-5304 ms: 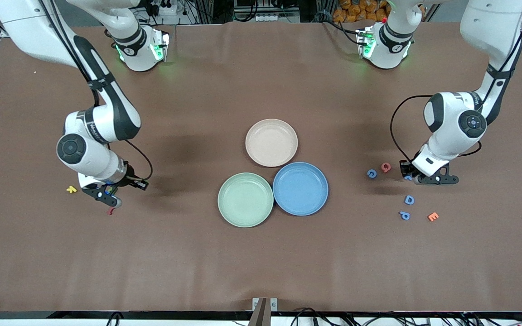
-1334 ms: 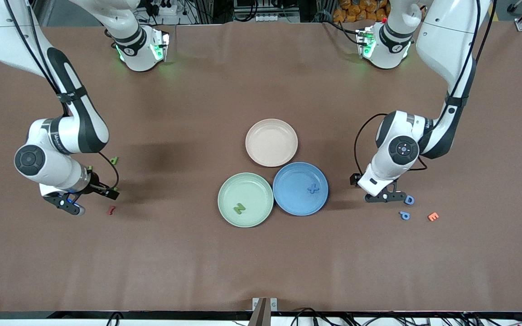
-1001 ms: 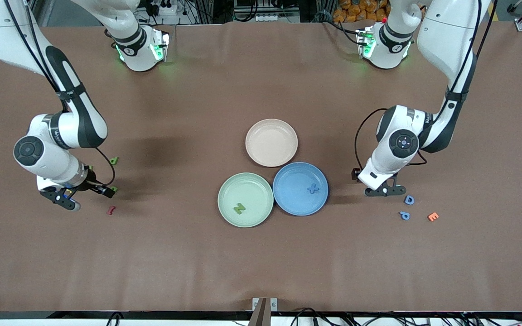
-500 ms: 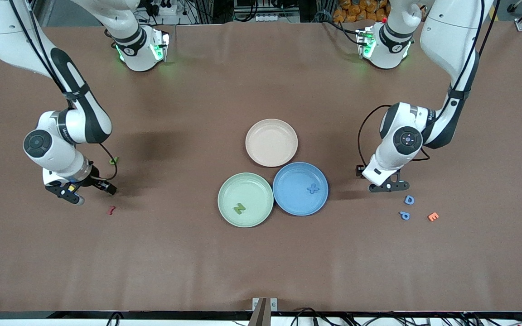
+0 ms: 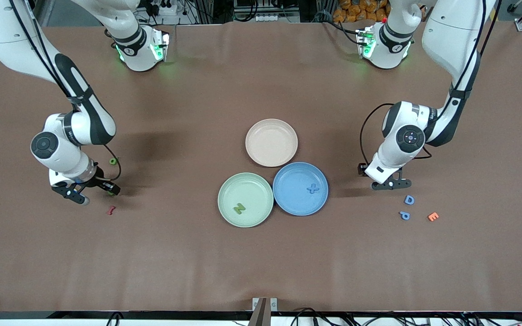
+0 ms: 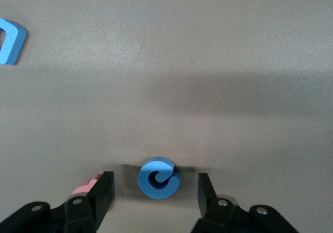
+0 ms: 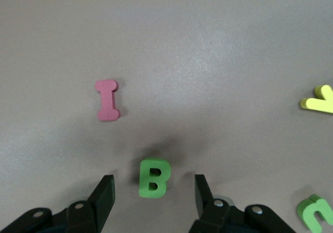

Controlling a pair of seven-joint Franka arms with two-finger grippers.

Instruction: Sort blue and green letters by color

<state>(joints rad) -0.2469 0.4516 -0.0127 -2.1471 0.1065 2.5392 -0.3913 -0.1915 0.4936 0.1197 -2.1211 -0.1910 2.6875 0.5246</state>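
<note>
Presently the left gripper [image 6: 155, 191] stands open, low over the table, its 2 fingers [image 6: 103, 191] straddling the blue G [image 6: 158, 177] without touching it. The right gripper [image 7: 151, 194] is likewise open around the green B [image 7: 153, 178], apart from both sides. Advice: keep each letter centred and descend fully before closing, since these pieces are small and would likely skid. Watch the pink letter [image 6: 86, 187] beside the left finger. Green N [image 5: 239, 208] lies in the green plate [image 5: 229, 190], blue X [image 5: 313, 189] in the blue plate [image 5: 290, 181].
</note>
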